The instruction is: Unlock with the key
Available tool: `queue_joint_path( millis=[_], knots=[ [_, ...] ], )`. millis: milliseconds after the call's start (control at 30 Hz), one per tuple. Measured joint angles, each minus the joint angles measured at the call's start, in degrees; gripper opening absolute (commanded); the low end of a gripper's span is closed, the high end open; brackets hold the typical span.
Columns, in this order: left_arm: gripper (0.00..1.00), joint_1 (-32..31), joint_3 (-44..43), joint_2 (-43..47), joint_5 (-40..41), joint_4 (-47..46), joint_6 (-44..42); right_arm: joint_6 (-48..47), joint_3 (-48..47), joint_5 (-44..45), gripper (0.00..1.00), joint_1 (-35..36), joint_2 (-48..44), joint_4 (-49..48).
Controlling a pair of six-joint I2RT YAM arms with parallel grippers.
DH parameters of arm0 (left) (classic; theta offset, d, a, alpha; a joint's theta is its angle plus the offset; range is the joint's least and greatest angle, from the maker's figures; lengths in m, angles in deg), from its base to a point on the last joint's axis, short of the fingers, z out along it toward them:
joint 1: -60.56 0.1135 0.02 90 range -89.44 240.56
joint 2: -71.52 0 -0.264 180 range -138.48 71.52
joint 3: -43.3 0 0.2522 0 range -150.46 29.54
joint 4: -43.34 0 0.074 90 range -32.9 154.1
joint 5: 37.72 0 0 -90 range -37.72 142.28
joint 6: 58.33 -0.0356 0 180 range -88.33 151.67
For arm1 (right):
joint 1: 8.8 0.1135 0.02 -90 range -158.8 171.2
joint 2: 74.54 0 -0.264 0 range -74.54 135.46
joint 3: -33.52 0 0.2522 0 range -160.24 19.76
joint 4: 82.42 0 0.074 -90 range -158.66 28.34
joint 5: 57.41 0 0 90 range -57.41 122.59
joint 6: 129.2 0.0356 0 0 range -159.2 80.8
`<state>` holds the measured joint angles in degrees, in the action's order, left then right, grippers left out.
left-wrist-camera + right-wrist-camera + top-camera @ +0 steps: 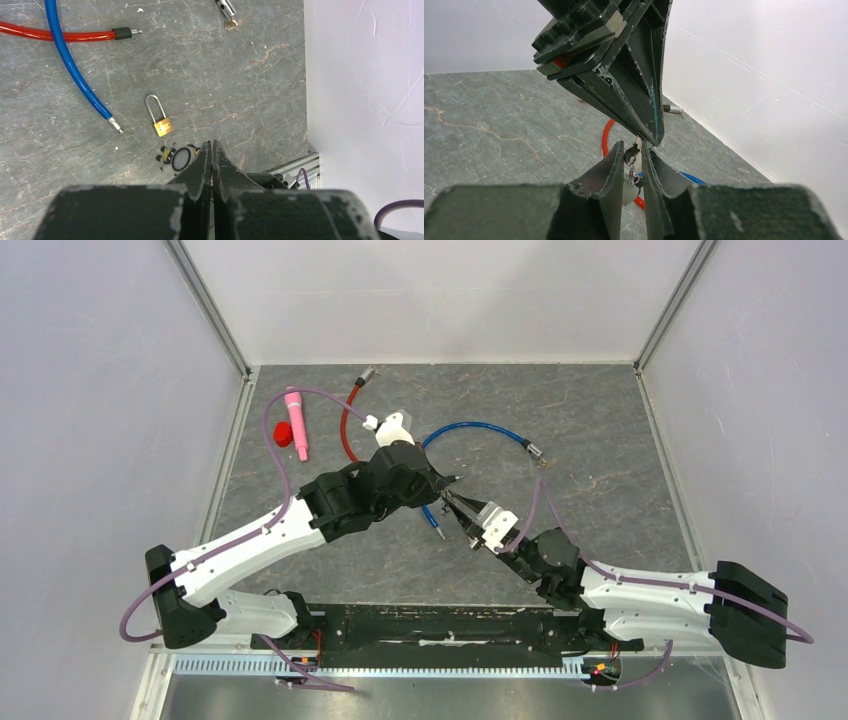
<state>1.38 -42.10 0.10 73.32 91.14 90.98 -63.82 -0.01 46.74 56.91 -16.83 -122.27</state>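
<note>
Illumination is bright, even and diffuse. Shadows on the counter [600, 490] are faint. The white walls [774, 60] appear slightly overexposed. Wrist-view foregrounds are soft.

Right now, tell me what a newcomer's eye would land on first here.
The two grippers meet above the middle of the table: the left gripper, shut, pinches a small key, and the right gripper has a finger on either side of it. A brass padlock lies flat on the table near the left gripper's tips. A blue cable and a red cable curl across the far half.
</note>
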Motion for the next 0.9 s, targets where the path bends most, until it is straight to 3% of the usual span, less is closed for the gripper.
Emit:
queue_joint_path(
  millis=[300,633,700,900],
  knots=[
    [0.02,-0.98,-0.02,0.00,2.75,0.20,1.14,-2.12,0.04,5.68,0.16,2.05,1.84,-0.74],
    [0.07,-2.19,-0.81,-0.57,4.09,0.17,1.31,-3.56,0.94,10.80,0.05,3.17,3.15,-4.52],
    [0.11,-2.49,-0.98,-0.66,4.50,0.09,1.33,-3.50,1.01,11.56,0.00,3.19,3.17,-5.11],
    [0.37,-3.30,-1.55,-0.87,4.42,0.17,1.22,-1.97,1.49,13.51,0.00,3.17,2.97,-5.40]
  ],
)
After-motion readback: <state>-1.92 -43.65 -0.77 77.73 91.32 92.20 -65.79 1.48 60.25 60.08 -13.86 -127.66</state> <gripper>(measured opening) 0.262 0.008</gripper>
